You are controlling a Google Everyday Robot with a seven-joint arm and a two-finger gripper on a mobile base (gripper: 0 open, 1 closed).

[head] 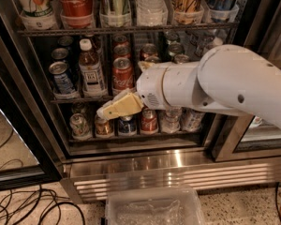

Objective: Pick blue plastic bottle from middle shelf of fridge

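Observation:
The blue plastic bottle (pixel 91 71) stands upright on the left part of the middle shelf (pixel 79 99) of the fridge (pixel 178 170). It holds brown drink and has a white cap and a white label with dark print. My gripper (pixel 104 112) is cream-coloured and points left from the big white arm (pixel 225 86). It hangs in front of the shelf's front rail, just below and slightly right of the bottle, apart from it. Nothing shows in it.
A blue can (pixel 62 77) stands left of the bottle and a red Coca-Cola can (pixel 122 75) right of it. Several cans fill the bottom shelf (pixel 126 125). A clear plastic bin (pixel 154 207) sits on the floor, with cables (pixel 28 207) at left.

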